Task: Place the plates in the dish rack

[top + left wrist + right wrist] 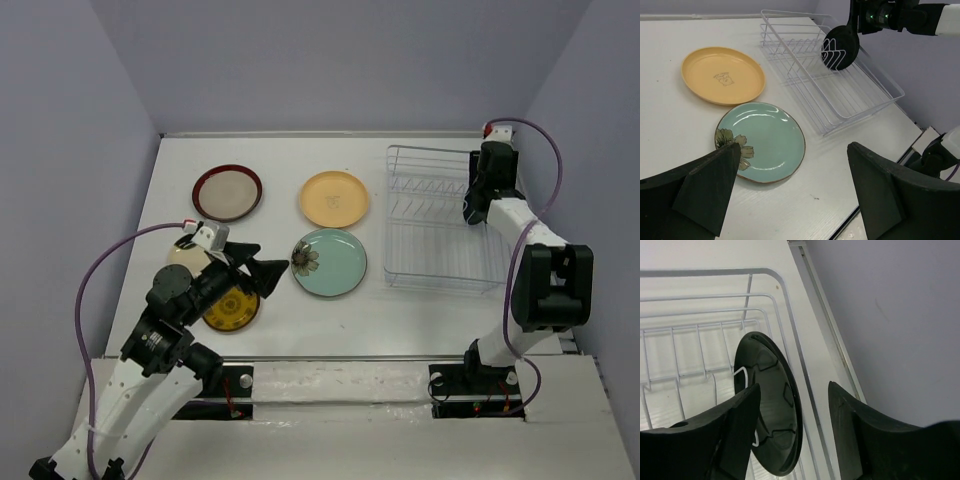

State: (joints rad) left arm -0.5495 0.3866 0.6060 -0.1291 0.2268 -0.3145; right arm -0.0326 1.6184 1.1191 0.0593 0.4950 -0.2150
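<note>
One smooth white table carries everything. At its right stands the dish rack, a rectangular white wire grid with upright dividers. Left of it three glossy round plates lie flat: the beige plate with a dark red rim, the peach-orange plate and the pale teal plate with a dark flower. The small amber-yellow plate is half hidden beneath the left gripper, whose fingers are spread wide. The small black plate stands on edge between dividers at the rack's far right. The right gripper, on an arm stretched to the back corner, straddles its rim with fingers parted.
</note>
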